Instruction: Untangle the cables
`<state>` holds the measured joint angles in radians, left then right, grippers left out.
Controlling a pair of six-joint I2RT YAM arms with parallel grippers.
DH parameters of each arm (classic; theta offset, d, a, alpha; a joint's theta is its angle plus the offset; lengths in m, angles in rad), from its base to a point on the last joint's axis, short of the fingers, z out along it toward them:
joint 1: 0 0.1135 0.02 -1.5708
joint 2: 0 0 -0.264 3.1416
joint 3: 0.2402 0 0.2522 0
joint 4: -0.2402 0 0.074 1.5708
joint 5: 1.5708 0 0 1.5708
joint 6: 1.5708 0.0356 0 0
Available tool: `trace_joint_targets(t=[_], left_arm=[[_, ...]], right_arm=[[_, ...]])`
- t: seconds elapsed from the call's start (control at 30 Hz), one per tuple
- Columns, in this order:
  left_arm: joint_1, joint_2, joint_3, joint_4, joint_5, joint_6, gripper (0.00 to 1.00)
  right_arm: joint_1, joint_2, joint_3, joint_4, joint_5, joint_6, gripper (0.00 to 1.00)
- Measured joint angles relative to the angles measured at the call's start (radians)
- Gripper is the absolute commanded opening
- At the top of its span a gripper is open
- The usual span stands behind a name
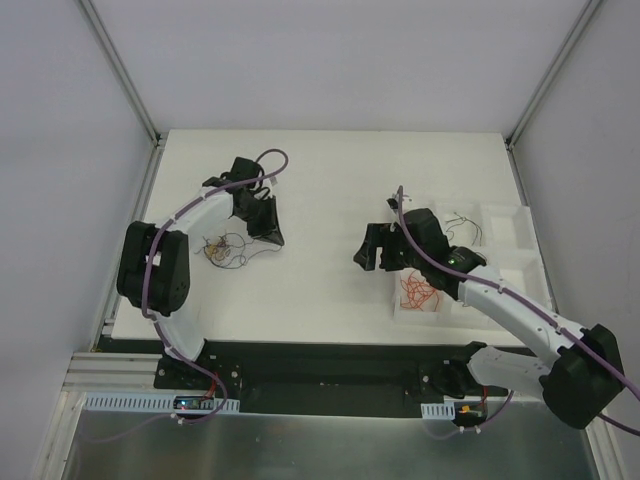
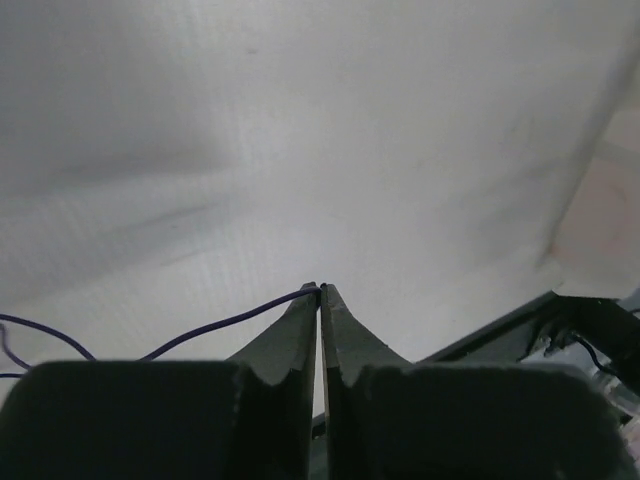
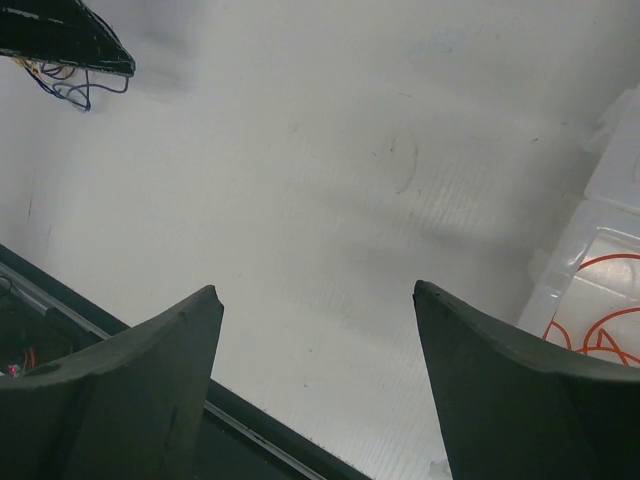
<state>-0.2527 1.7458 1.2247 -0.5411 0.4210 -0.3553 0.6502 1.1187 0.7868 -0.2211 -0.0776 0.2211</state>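
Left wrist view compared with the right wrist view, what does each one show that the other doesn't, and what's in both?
Only the left wrist view shows the left gripper up close, its fingers closed together on a thin purple wire that trails off to the left. Only the right wrist view shows the right gripper, wide open with nothing between its fingers, orange wires lying in a white tray at the right edge, and a small tangle of wires at upper left. Both show the white table top and some of the left gripper.

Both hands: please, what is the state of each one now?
Left hand: closed on a thin purple cable.
Right hand: open, holding nothing.
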Motion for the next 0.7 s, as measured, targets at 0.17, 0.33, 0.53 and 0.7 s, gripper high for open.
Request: trace_joint_targets(t=[0.17, 0.33, 0.53, 0.7], left_arm=[[-0.117, -0.042, 0.042, 0.038, 0.093, -0.064, 0.0], [-0.204, -0.15, -0.008, 0.163, 0.169, -0.164, 0.18], [-0.235, -0.265, -0.206, 0.284, 0.207, -0.24, 0.84], [-0.229, -0.407, -0.282, 0.288, 0.177, -0.231, 0.71]], right_arm=[[0.0, 0.03, 0.0, 0.008, 0.01, 0.008, 0.8], [0.0, 0.074, -0.007, 0.039, -0.008, 0.036, 0.79], [0.003, 0.076, -0.045, 0.143, -0.023, 0.063, 0.79], [0.027, 0.146, -0.045, 0.232, -0.055, 0.076, 0.79]])
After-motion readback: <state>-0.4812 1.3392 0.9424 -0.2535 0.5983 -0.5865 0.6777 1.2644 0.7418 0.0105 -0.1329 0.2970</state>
